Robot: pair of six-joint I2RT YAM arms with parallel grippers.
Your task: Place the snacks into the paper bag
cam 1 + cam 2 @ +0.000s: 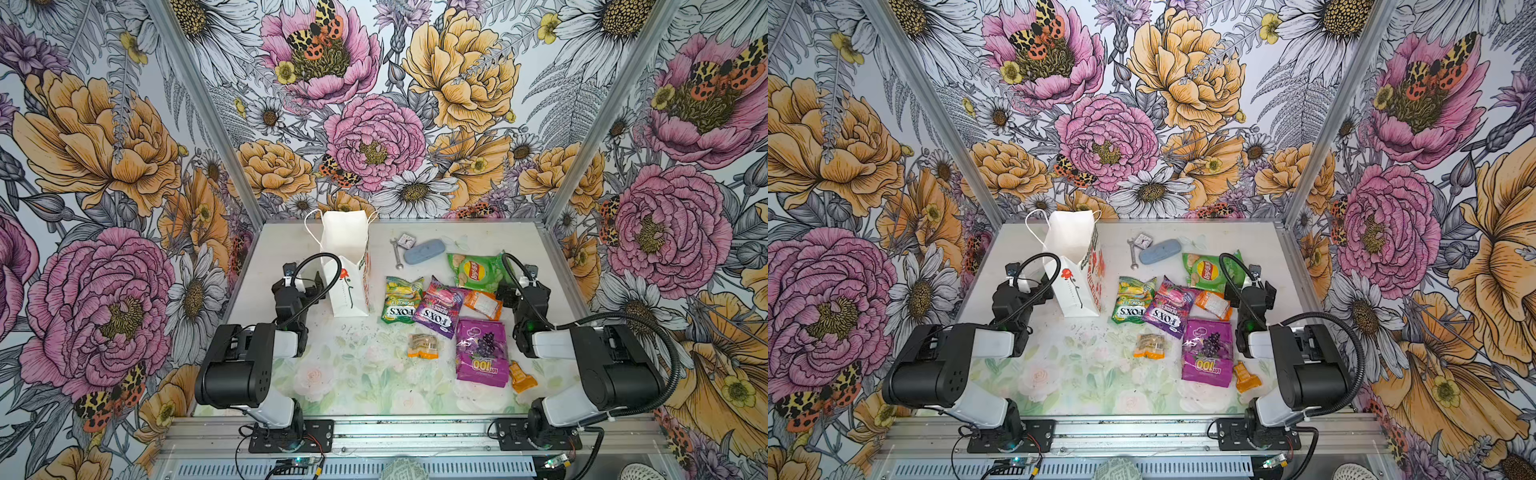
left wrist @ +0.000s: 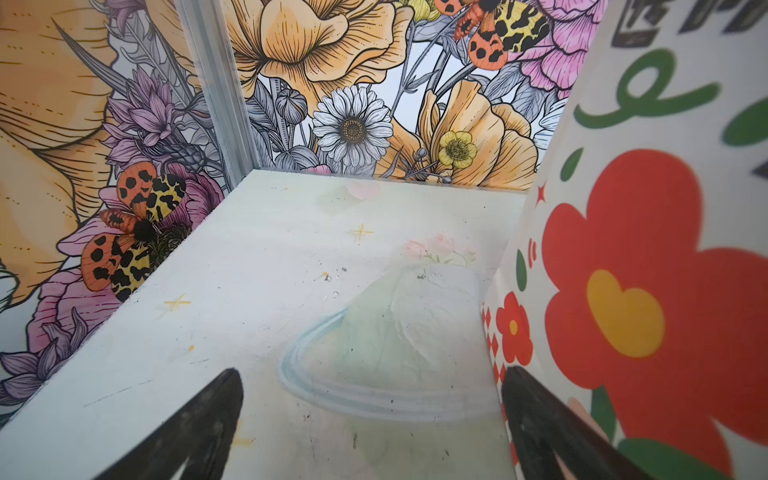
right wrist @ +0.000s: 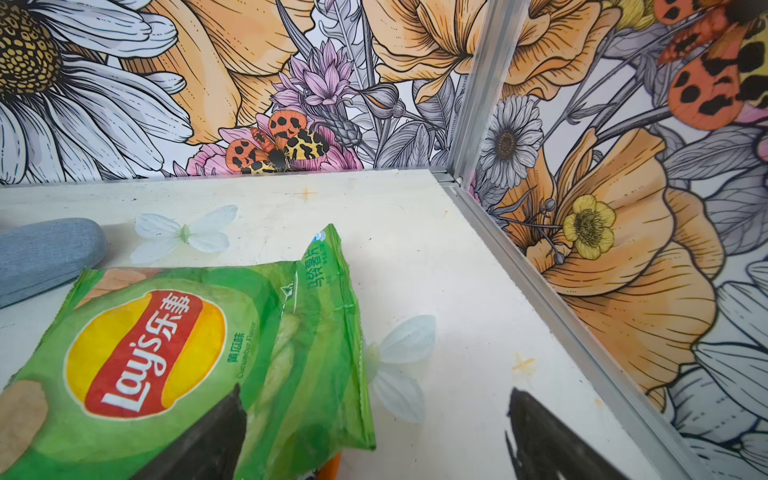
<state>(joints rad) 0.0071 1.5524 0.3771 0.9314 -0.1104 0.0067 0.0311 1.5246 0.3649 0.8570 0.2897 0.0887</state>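
The green Lay's bag (image 3: 158,353), reading "Cucumber Flavor", lies right of centre in both top views, with two FOX'S bags (image 1: 402,301) at its lower left. The paper bag (image 1: 347,266) stands left of centre. The left gripper (image 2: 372,374) and right gripper (image 3: 376,390) gape, holding nothing. There is open table (image 1: 353,382) at lower centre.

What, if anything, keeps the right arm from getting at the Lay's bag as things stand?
Likely nothing, so probably yes. The right end effector is open and already sits at the edge of the Lay's bag. The bag lies flat on the table with nothing on top of it.
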